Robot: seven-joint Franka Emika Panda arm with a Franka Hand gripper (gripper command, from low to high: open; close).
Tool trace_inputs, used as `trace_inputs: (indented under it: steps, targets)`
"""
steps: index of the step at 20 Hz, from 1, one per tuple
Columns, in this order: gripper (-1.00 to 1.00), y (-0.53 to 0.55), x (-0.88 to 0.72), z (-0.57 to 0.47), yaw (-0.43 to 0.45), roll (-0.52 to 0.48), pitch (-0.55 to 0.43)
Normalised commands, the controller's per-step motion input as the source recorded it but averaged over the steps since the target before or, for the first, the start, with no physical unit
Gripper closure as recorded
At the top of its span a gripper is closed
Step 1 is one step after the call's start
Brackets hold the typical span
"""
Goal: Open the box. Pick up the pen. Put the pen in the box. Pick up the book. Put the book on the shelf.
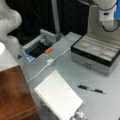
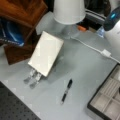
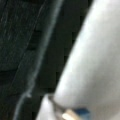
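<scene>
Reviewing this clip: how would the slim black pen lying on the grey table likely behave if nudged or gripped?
The slim black pen looks round and thin, lying flat on the smooth grey table, so it would probably roll if nudged sideways. Its narrow barrel likely gives little grip surface. It seems light and rigid.

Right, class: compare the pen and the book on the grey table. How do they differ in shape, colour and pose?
The pen is slim and black with a silvery end; the book is broad, flat and white.
The pen lies flat on the table; the book in a front view appears propped up at a tilt.
Both sit outside the open box, untouched by the gripper, which is visible.
</scene>
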Motion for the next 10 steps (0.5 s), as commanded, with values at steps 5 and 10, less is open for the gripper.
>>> trace_inputs:
  steps: [5, 10]
  targets:
    - [-1.00, 0.21, 0.22, 0.03, -0.045, 0.000, 0.089]
    - [-1.00, 0.14, 0.20, 0.10, -0.043, -0.006, 0.110]
